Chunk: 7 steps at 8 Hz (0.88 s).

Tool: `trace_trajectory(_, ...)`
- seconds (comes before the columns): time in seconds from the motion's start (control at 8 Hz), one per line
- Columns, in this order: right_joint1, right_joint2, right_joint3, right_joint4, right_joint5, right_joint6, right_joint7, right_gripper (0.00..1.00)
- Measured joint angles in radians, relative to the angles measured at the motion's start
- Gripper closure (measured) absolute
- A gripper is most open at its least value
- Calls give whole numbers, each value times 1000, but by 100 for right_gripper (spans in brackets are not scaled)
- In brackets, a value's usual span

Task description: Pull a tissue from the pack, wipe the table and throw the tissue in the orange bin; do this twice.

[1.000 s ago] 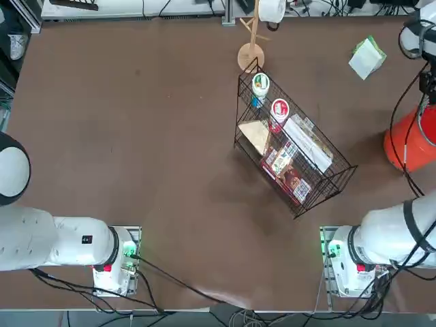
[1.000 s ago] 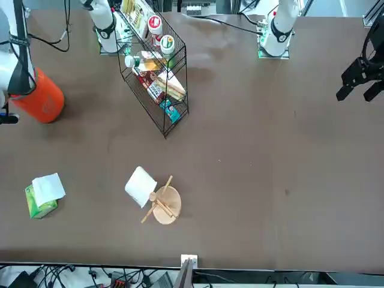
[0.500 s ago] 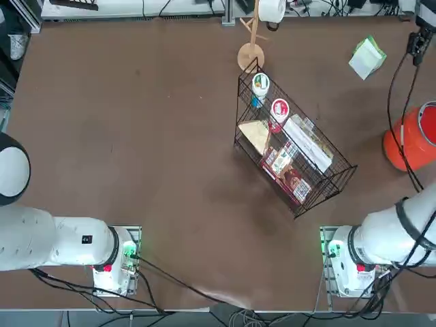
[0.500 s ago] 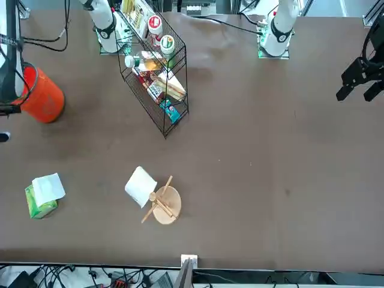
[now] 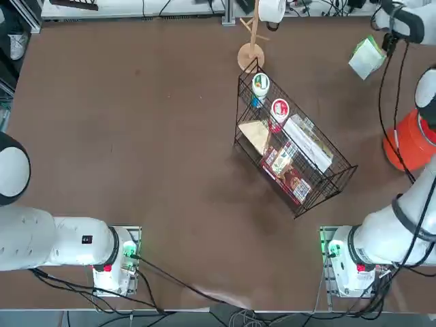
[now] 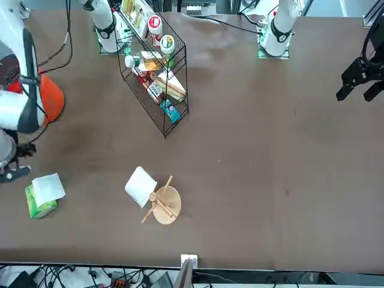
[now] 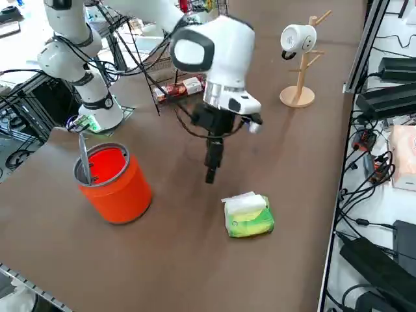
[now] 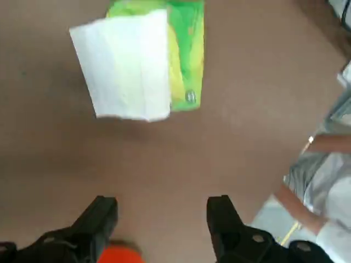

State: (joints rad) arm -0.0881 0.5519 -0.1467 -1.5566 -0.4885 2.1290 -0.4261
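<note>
With its fingers spread wide and holding nothing, the right gripper (image 8: 162,213) is hanging near the green tissue pack (image 7: 249,216) on the brown table (image 7: 175,260), best lining up over the loose white tissue (image 8: 129,68) and pinching just that.

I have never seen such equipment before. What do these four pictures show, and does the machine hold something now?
Two robot arms share one brown table; one is parked. One camera looks straight down, one faces the arms across the table, one looks down from the robot's right side, and one rides on the working right wrist.

The right claw hangs above the table near the green tissue pack, open, with nothing held. A white tissue sticks out of the pack. Also on the table stand an orange bin, a black wire basket of groceries and a wooden mug stand with a white mug.
</note>
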Motion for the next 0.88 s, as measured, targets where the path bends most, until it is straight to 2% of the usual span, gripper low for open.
trace_trajectory(0.38, 0, 107, -2, 5, 0, 209, -12, 11)
trace_trajectory(0.5, -1, 137, -4, 8, -1, 257, -15, 19)
trace_trajectory(0.88, -3, 188, -13, 15, -7, 328, -38, 26)
